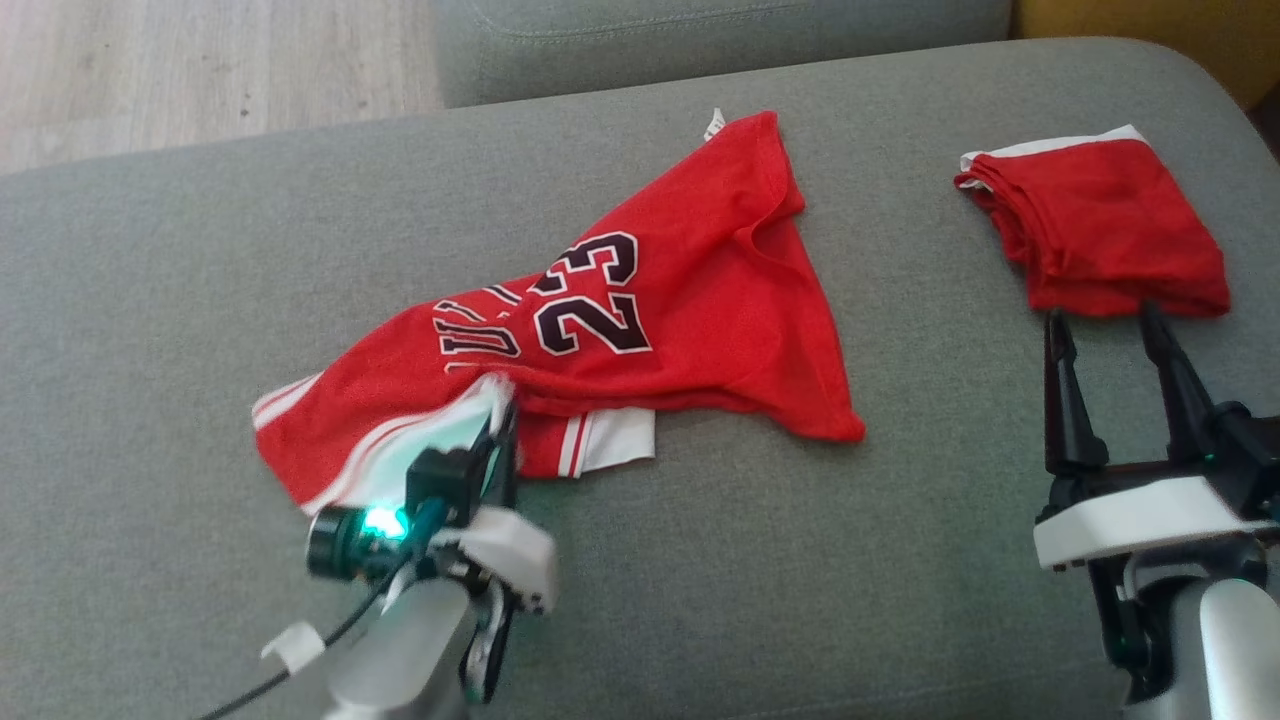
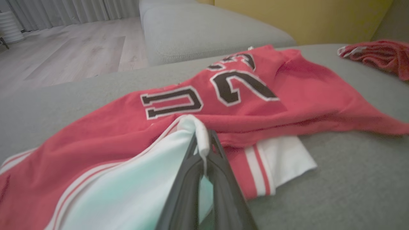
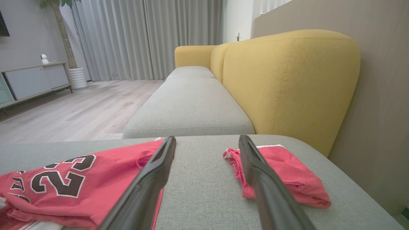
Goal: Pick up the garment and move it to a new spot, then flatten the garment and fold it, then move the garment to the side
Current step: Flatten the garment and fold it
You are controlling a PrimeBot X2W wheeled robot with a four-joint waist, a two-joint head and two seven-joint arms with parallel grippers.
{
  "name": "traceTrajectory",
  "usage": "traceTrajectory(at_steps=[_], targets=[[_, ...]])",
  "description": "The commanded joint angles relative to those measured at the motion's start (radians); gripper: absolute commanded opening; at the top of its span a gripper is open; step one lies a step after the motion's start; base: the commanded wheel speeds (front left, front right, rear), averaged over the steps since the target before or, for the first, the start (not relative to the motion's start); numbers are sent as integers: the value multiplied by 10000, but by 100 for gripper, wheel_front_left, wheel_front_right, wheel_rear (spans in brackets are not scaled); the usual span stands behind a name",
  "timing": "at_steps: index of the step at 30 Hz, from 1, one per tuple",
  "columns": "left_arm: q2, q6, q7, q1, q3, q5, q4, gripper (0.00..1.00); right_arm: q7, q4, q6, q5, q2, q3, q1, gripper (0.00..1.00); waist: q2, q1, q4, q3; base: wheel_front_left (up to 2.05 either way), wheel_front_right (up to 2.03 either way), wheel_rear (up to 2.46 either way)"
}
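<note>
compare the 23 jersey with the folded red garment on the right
The jersey lies spread and rumpled; the bundle is folded compact. The jersey shows a black 23; the bundle shows no print. The left gripper pinches the jersey's white hem; the bundle lies ungripped. Both are red with white trim.

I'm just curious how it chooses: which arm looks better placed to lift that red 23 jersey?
Left, probably. The left gripper is shut on the white hem of the jersey, ready to lift. The right gripper stands open, apart from it, near the folded red cloth.
</note>
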Motion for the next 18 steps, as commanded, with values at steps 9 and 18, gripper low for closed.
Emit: traceTrajectory(at_steps=[9, 18], targets=[[-323, -832, -311, -893, 280, -1034, -465, 100, 2, -393, 65, 357, -36, 296, 40, 100, -1, -1, -18, 126, 0, 0, 0], [-161, -701, -365, -67, 745, -1033, -2048, 100, -245, -265, 65, 450, -36, 39, 217, 100, -1, -1, 423, -40, 0, 0, 0]])
